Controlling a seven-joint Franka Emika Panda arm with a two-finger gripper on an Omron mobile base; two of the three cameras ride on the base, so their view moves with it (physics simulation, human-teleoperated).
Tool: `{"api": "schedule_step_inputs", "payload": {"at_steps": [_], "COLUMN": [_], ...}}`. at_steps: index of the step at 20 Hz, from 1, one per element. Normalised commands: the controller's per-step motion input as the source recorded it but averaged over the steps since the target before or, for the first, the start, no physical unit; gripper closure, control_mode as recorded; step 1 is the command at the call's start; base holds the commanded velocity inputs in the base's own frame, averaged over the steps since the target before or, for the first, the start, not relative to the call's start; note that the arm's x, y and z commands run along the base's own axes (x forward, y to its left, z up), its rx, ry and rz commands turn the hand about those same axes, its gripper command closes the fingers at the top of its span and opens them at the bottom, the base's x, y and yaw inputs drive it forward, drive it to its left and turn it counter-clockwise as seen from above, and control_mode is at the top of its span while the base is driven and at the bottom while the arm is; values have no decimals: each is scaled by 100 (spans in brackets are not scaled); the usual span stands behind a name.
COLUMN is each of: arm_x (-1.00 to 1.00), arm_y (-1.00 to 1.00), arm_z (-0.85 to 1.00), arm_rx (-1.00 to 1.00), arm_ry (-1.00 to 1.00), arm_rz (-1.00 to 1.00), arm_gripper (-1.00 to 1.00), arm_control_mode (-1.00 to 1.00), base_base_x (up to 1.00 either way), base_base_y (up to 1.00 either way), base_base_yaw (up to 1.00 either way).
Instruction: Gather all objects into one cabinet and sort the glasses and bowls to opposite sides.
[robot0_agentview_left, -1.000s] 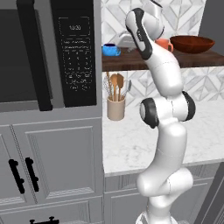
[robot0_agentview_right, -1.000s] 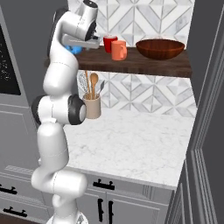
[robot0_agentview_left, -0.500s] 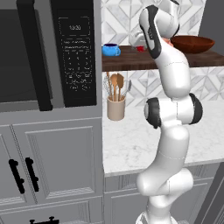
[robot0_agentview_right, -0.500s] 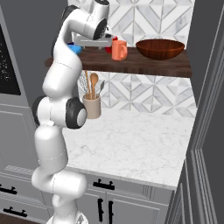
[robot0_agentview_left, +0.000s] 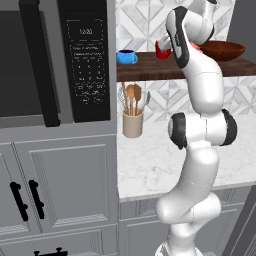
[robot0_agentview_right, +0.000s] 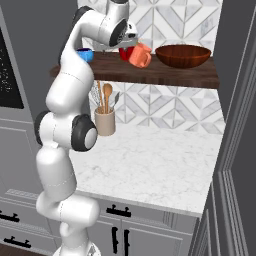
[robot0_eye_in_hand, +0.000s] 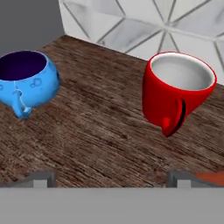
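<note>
The dark wooden shelf (robot0_eye_in_hand: 100, 131) carries a squat blue mug (robot0_eye_in_hand: 28, 78) at its left end and a red mug (robot0_eye_in_hand: 177, 94) further right. My gripper (robot0_eye_in_hand: 113, 178) hovers open above the bare wood between them, with nothing between its fingertips (robot0_eye_in_hand: 41, 178). In the right base view the blue mug (robot0_agentview_right: 85, 54), the red mug (robot0_agentview_right: 126, 52), an orange mug (robot0_agentview_right: 141, 55) in front of the red one, and a wide dark-brown bowl (robot0_agentview_right: 182, 55) stand in a row on the shelf (robot0_agentview_right: 160, 75). My arm hides part of the red mug (robot0_agentview_left: 161, 50) in the left base view; the bowl (robot0_agentview_left: 222, 50) is at the right.
A beige crock of wooden utensils (robot0_agentview_left: 132, 122) stands on the marble counter (robot0_agentview_right: 150, 165) under the shelf. A black microwave (robot0_agentview_left: 50, 60) fills the wall left of the shelf. Grey cabinet doors (robot0_agentview_left: 65, 190) sit below, and a tall dark panel (robot0_agentview_right: 240, 125) bounds the right.
My hand has risen and swung right along the shelf, from over the blue mug toward the red mug. The gripper stays open. The orange mug has tilted; the blue mug and bowl have not moved.
</note>
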Motion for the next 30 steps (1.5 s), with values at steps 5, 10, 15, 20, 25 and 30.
{"api": "schedule_step_inputs", "payload": {"at_steps": [5, 10, 15, 20, 25, 30], "arm_x": [-2, -21, -50, -30, -9, -8], "arm_y": [0, 0, -5, 0, -36, -45], "arm_z": [0, -1, -3, 9, 0, 0], "arm_rx": [0, 0, 0, 0, 0, 0], "arm_ry": [-18, -18, -8, 0, 0, 0], "arm_rz": [-2, -1, -10, -14, -18, -17], "arm_gripper": [-100, -100, -100, -100, -100, -100], "arm_control_mode": [-100, -100, -100, -100, -100, -100], "base_base_x": [0, 0, 0, 0, 0, 0], "base_base_y": [0, 0, 0, 0, 0, 0], "base_base_yaw": [0, 0, 0, 0, 0, 0]}}
